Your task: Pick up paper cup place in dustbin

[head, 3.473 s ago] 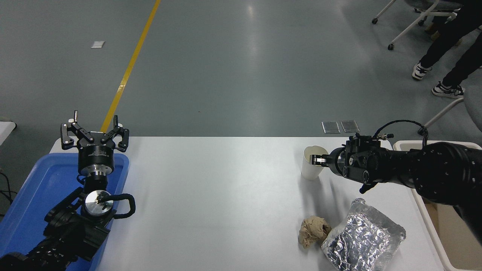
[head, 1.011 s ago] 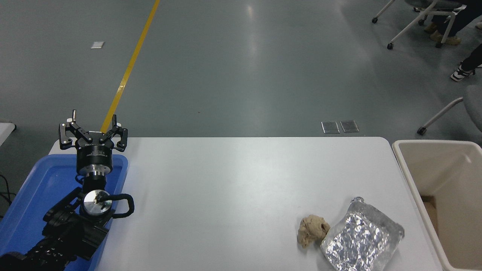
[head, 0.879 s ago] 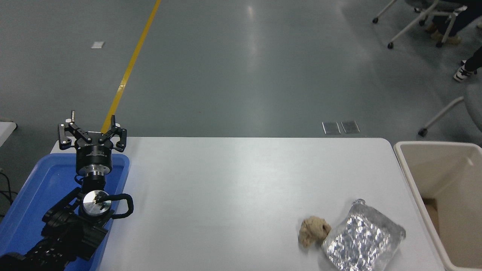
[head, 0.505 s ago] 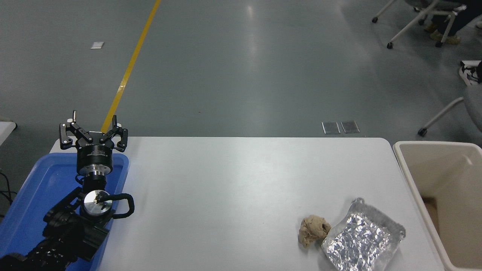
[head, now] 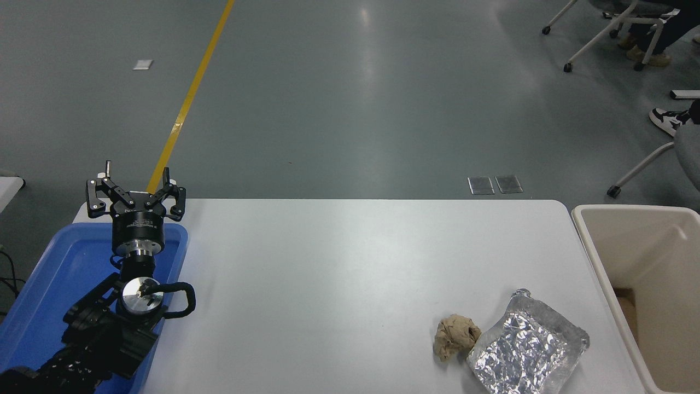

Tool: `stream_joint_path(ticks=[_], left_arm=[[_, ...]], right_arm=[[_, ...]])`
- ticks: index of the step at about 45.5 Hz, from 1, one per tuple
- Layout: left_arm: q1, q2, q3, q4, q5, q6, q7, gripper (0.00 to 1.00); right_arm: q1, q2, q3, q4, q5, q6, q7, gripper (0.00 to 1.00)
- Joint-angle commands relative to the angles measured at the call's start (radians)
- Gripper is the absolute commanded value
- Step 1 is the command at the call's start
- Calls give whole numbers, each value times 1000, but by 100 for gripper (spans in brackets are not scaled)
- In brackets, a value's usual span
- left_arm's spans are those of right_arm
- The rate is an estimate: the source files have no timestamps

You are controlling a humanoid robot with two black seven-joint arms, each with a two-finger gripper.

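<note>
Beige dustbin (head: 588,241) beside table, contents unclear; left end effector (head: 136,191) spread above blue tray (head: 38,295)

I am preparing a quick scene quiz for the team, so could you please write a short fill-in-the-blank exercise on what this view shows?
1. The left end effector hangs over the far end of the ____ tray.
2. The brown paper ball touches the ____ foil bag.
3. The dustbin stands at the table's ____ side.

Missing words: blue; silver; right
</note>
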Motion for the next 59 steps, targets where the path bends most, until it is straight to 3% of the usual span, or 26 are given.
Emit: stream_joint_path(ticks=[1, 6, 8, 9, 11, 13, 28, 39, 42, 48, 59], left_arm=[[0, 0, 0, 0, 0, 0, 0, 99], [-1, 0, 0, 0, 0, 0, 0, 99], [0, 0, 1, 0, 0, 0, 0, 99], [0, 0, 1, 0, 0, 0, 0, 99], [0, 0, 1, 0, 2, 0, 0, 99], [0, 0, 1, 0, 0, 0, 0, 99], [-1, 0, 1, -2, 2, -2, 1, 99], [-1, 0, 1, -2, 3, -2, 1, 99], [-1, 0, 1, -2, 2, -2, 1, 99], [-1, 0, 1, -2, 2, -2, 1, 99], [-1, 0, 1, -2, 2, -2, 1, 99]], right_arm=[[-39, 69, 31, -59, 13, -3, 1, 0], [-31, 69, 31, -58, 10, -3, 2, 0], [-25, 68, 30, -56, 8, -1, 4, 22], [-20, 64, 31, -54, 8, 2, 4, 40], [-5, 61, 31, -54, 8, 5, 4, 85], [12, 61, 31, -48, 8, 7, 4, 96], [203, -14, 24, 39, -38, 42, 4, 99], [559, -158, -45, 361, -369, 89, 4, 100], [682, -170, -119, 447, -401, 126, 4, 100], [964, -152, -290, 634, -403, 203, 4, 100], [1352, 11, -403, 955, -394, 393, 4, 100]])
